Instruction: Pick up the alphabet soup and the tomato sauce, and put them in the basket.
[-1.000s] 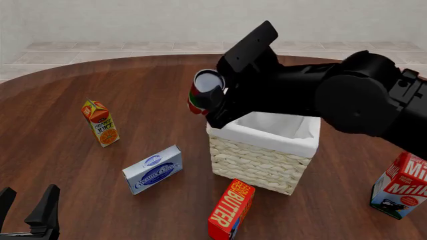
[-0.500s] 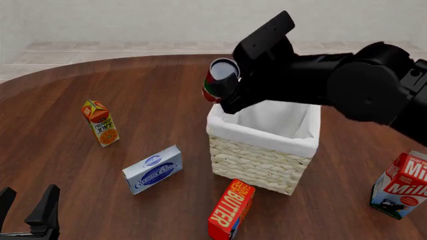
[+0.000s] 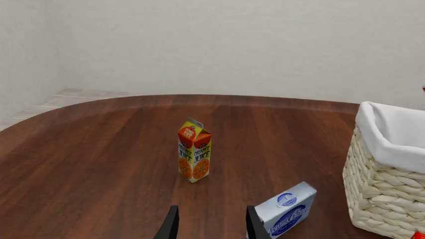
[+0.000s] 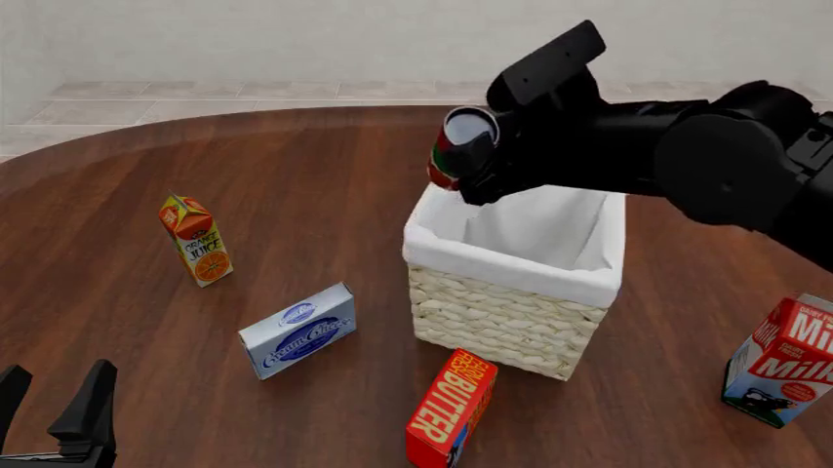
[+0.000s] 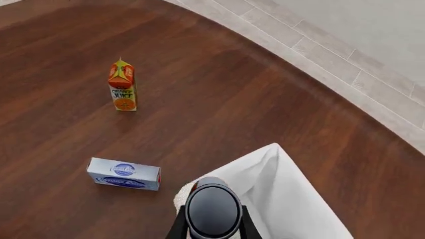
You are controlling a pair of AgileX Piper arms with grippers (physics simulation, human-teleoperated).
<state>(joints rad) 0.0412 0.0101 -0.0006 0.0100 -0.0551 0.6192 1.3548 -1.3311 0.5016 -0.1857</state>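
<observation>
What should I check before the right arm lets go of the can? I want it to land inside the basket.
1. Right gripper shut on the tomato sauce: ok.
2. Can fully over the basket opening: not ok, it hangs at the far left corner.
3. Can upright: not ok, tilted.
4. Basket interior free: cannot tell, the arm hides part.
5. Left gripper out of the way: ok, open, near edge.
</observation>
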